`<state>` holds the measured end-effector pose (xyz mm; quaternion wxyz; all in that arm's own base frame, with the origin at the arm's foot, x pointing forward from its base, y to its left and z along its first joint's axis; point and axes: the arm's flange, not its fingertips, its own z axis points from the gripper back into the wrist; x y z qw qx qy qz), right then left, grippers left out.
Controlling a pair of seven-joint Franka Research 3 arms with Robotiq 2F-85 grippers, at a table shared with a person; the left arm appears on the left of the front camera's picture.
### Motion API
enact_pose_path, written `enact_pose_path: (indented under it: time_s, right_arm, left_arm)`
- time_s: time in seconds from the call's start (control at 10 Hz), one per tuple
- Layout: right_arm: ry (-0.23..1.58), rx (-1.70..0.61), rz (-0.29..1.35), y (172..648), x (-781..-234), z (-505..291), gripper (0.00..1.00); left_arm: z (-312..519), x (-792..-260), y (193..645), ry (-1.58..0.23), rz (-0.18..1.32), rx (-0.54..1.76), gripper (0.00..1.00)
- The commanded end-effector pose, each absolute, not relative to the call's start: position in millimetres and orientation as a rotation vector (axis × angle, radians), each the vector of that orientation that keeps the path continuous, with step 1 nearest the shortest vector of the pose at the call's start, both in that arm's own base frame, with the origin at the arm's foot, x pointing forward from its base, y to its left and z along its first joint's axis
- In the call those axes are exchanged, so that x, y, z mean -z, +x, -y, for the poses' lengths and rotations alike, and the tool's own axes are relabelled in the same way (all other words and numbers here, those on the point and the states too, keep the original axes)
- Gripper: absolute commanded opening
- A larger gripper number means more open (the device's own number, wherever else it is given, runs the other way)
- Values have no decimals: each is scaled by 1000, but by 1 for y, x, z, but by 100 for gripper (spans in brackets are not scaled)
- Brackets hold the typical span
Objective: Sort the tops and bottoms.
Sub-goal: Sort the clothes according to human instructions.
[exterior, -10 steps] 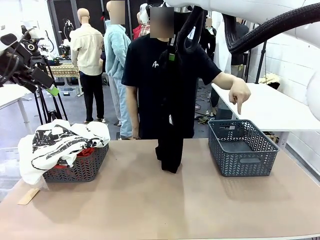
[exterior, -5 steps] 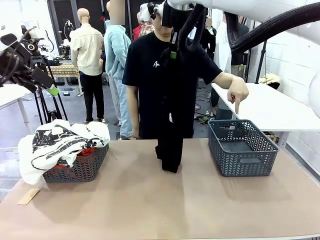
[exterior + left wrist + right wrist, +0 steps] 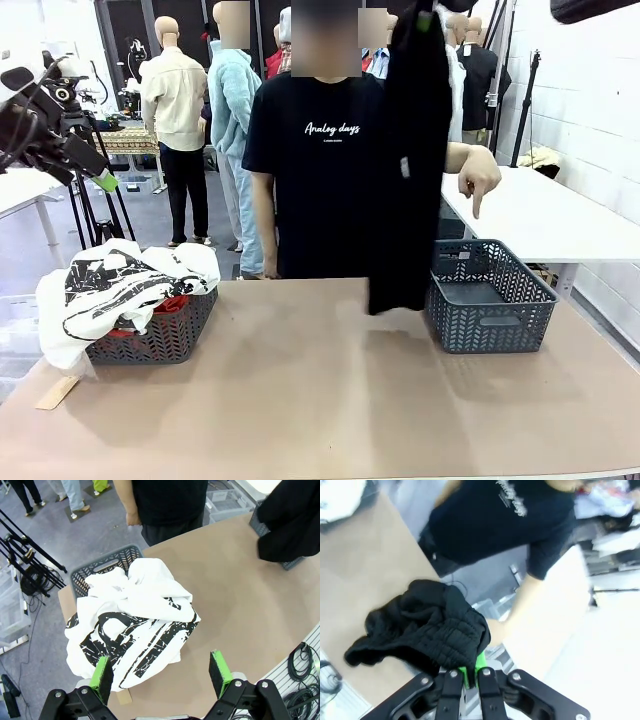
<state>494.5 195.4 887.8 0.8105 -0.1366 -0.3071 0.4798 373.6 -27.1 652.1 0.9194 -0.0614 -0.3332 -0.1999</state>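
The bottoms (image 3: 410,170), a plain black garment, hang full length from my right gripper (image 3: 425,14) at the top of the front view. Their hem ends just above the table beside the left wall of the right grey basket (image 3: 492,318). In the right wrist view my right gripper (image 3: 470,673) is shut on the bunched black cloth (image 3: 427,630). The white top with black print (image 3: 125,278) lies heaped over the left grey basket (image 3: 160,340), with an orange-red top (image 3: 172,304) under it. My left gripper (image 3: 162,676) hangs open above that white top (image 3: 135,625).
A person in a black T-shirt stands at the far side of the table, one hand (image 3: 478,185) pointing down at the right basket. A small tan tag (image 3: 57,392) lies near the table's left edge. A white table (image 3: 545,215) stands behind the right basket.
My right arm has carried the black bottoms to the right, from in front of the person to beside the right basket, and lifted their hem off the table. The left arm has not moved.
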Motion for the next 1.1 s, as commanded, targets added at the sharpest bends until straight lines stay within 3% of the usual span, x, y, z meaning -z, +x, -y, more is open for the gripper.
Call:
enact_pose_path:
  time_s: [0.0, 0.2, 0.3, 0.4, 1.0]
  right_arm:
    - [-288, -896, 698, 491, -895, -163, 0]
    - [-303, -756, 758, 487, -915, -115, 0]
    - [-255, -635, 889, 500, -921, -102, 0]
    - [-326, -823, 701, 488, -916, -125, 0]
    - [-303, -819, 708, 491, -912, -128, 0]
  left_arm:
    - [27, -652, 373, -117, 694, 404, 100]
    - [27, -652, 373, -117, 694, 404, 100]
    - [27, -652, 373, -117, 694, 404, 100]
    - [27, -652, 373, -117, 694, 404, 100]
    - [27, -652, 373, -117, 694, 404, 100]
